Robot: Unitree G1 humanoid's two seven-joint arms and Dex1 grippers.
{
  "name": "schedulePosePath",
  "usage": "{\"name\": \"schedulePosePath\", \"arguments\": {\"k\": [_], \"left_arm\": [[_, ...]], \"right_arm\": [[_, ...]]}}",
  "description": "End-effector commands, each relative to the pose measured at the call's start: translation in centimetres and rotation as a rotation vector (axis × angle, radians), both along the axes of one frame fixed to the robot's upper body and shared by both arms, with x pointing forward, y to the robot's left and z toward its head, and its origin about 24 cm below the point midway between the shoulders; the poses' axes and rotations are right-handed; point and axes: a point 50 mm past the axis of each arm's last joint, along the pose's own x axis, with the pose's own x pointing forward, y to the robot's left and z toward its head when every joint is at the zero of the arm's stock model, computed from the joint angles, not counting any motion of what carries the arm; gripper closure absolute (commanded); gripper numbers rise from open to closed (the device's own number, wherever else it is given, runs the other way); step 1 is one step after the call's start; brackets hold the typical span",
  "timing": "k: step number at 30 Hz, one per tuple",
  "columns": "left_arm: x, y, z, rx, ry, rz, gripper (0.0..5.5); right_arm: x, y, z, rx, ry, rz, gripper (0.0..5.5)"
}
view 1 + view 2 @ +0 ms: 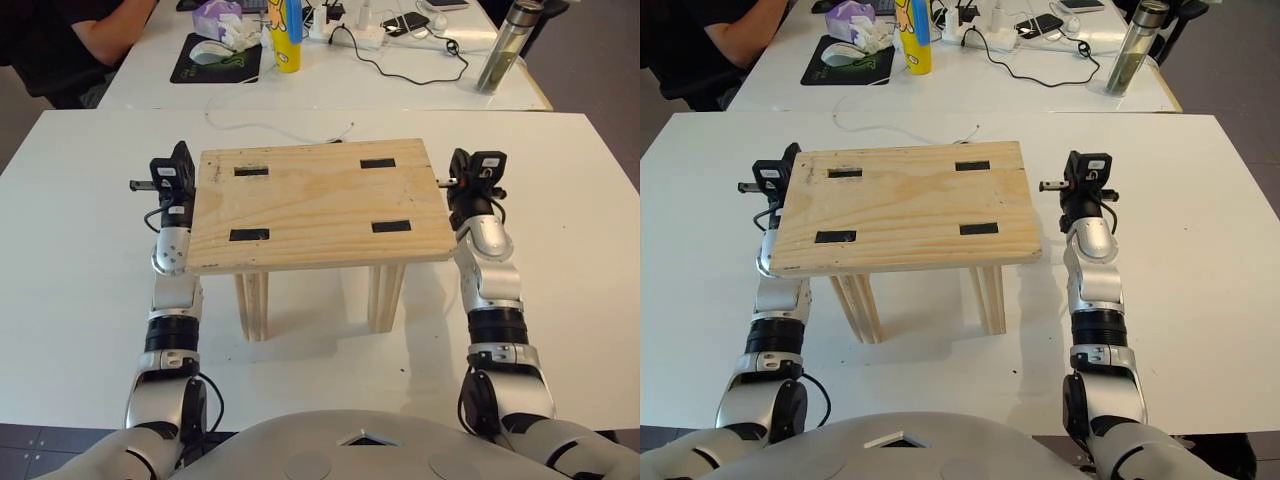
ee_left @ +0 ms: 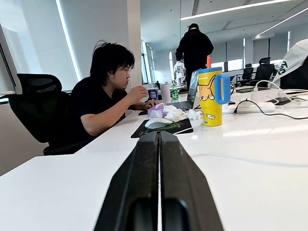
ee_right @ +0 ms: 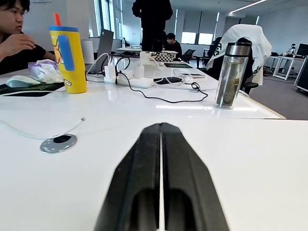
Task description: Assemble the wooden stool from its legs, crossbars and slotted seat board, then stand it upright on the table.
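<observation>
The stool [image 1: 310, 205] stood upright on the white counter [image 1: 560, 200], in the middle between the two arms. Its seat [image 1: 320, 215] lay flat on top, a pale plywood board with four dark slots [image 1: 251, 171], one near each corner. Legs [image 1: 252, 305] showed under the near edge, some toward the left and some toward the right, with their feet on the counter.

The left end effector [image 1: 180, 158] sat just beside the seat's left edge, near the far left corner. Whether it touched the wood could not be told. In the left wrist view its fingers [image 2: 137, 183] were pressed together with nothing between them. The right end effector [image 1: 462, 162] was near the seat's right edge, by the far right corner, with a narrow gap between it and the board. Its fingers [image 3: 187, 183] were likewise clenched on nothing and pointed away from the robot across the counter.

A thin white cable [image 1: 280, 128] lay on the counter beyond the stool. A round grey grommet [image 3: 58, 142] sat in the surface ahead of the right end effector. On the second counter [image 1: 420, 88] behind stood a yellow cup [image 1: 287, 35] with a blue handle, a clear bottle with a steel lid [image 1: 505, 45], a dark mouse pad [image 1: 215, 58] and a white power strip [image 1: 352, 36] with a black cord
</observation>
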Motion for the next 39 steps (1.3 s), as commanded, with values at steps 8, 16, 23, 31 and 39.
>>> {"name": "schedulePosePath", "arguments": {"k": [8, 16, 23, 31, 39], "left_arm": [[2.2, -0.4, -0.9, 0.014, 0.111, -0.112, 5.47], [3.2, 0.0, -1.5, 0.011, 0.181, -0.088, 5.47], [2.6, -0.3, -2.0, 0.010, 0.167, -0.086, 5.47], [2.9, -0.2, -1.4, -0.009, 0.137, -0.044, 5.47], [3.3, -0.9, -1.1, -0.023, 0.130, -0.073, 5.47]], "right_arm": [[0.8, 0.9, -0.9, -0.007, 0.034, 0.080, 5.50], [0.9, 1.5, -1.5, 0.039, 0.048, 0.112, 5.50], [1.0, 1.1, -1.6, 0.064, 0.063, 0.118, 5.50], [1.5, 1.3, -1.6, 0.075, 0.076, 0.117, 5.50], [1.7, 2.0, -1.6, 0.096, 0.078, 0.132, 5.50]]}}
